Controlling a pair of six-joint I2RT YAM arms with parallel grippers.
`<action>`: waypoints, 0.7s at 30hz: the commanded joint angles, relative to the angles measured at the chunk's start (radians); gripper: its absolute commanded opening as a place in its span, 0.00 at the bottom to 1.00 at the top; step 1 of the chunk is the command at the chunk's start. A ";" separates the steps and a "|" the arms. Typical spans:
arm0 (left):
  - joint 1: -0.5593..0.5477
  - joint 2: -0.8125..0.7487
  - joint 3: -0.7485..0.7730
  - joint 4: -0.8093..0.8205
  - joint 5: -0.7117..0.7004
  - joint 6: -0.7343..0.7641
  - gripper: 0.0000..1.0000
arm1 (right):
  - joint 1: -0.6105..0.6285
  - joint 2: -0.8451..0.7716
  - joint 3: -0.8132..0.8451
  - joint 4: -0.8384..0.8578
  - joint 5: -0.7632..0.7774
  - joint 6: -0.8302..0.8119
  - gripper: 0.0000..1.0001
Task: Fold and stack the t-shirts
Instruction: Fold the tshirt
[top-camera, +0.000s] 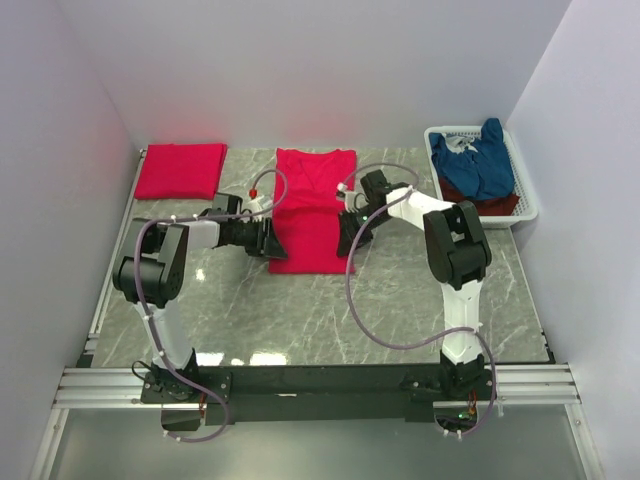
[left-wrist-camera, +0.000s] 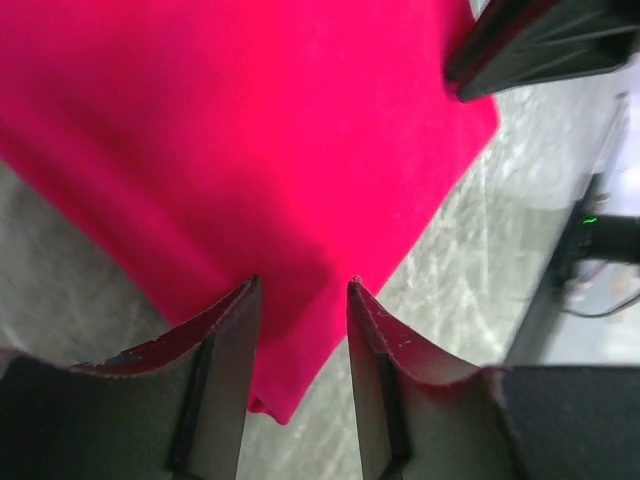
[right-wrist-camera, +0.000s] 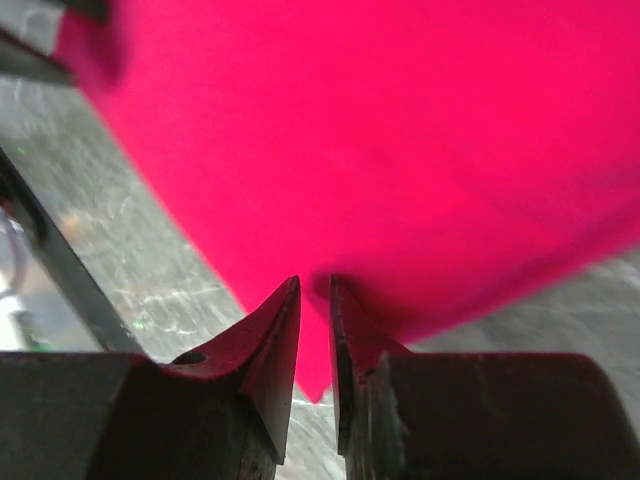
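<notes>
A bright red t-shirt (top-camera: 312, 215) lies folded into a long strip in the middle of the table, collar at the far end. My left gripper (top-camera: 268, 240) is at its near-left edge. In the left wrist view the jaws (left-wrist-camera: 303, 285) stand apart, open, with the shirt's corner (left-wrist-camera: 250, 130) between them. My right gripper (top-camera: 350, 238) is at the near-right edge. In the right wrist view the jaws (right-wrist-camera: 314, 280) are nearly together, over the shirt's corner (right-wrist-camera: 380, 130). A folded red t-shirt (top-camera: 180, 170) lies at the far left.
A white basket (top-camera: 527, 190) at the far right holds a navy blue t-shirt (top-camera: 480, 160) on a darker red one (top-camera: 495, 205). The table is grey marble, with white walls on three sides. A black rail runs along the near edge.
</notes>
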 joint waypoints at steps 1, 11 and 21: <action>0.011 0.030 -0.049 0.059 0.055 -0.171 0.44 | -0.037 0.017 -0.060 0.041 -0.069 0.117 0.25; 0.067 0.011 -0.175 0.053 0.111 -0.206 0.42 | -0.062 -0.056 -0.222 0.031 -0.057 0.100 0.25; -0.100 -0.286 -0.358 0.422 0.211 -0.483 0.37 | 0.082 -0.331 -0.435 0.320 -0.368 0.305 0.24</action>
